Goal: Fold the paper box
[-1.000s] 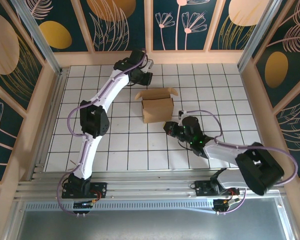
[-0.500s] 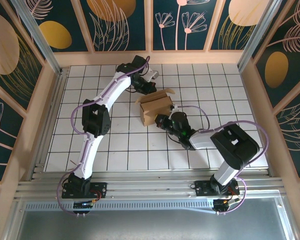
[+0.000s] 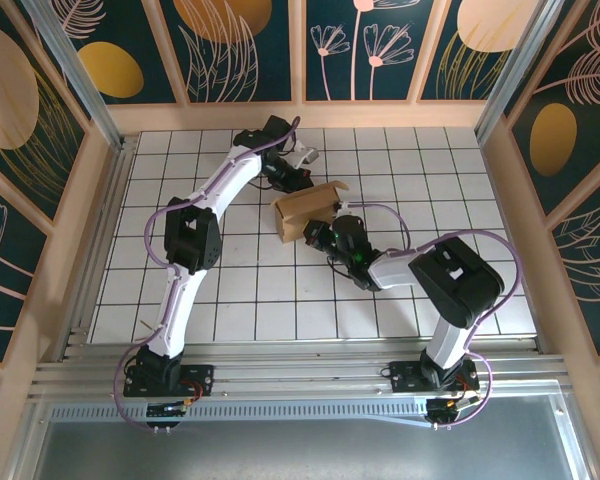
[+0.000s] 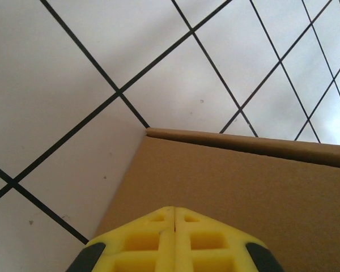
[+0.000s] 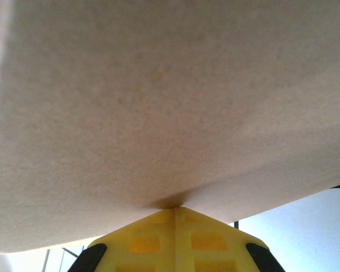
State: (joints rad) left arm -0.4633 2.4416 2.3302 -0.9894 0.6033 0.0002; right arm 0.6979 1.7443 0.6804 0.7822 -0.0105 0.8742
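Both arms' closed fingers (image 4: 150,243) (image 5: 150,241) at the paper box (image 3: 302,209)

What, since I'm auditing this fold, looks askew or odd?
The paper box sits skewed to the grid lines of the table, with one flap sticking out at its far right corner. The shut right gripper presses against its near side.

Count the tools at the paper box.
2. The left tool is at the far side of the paper box; the right tool is against its near side. Both are closed.
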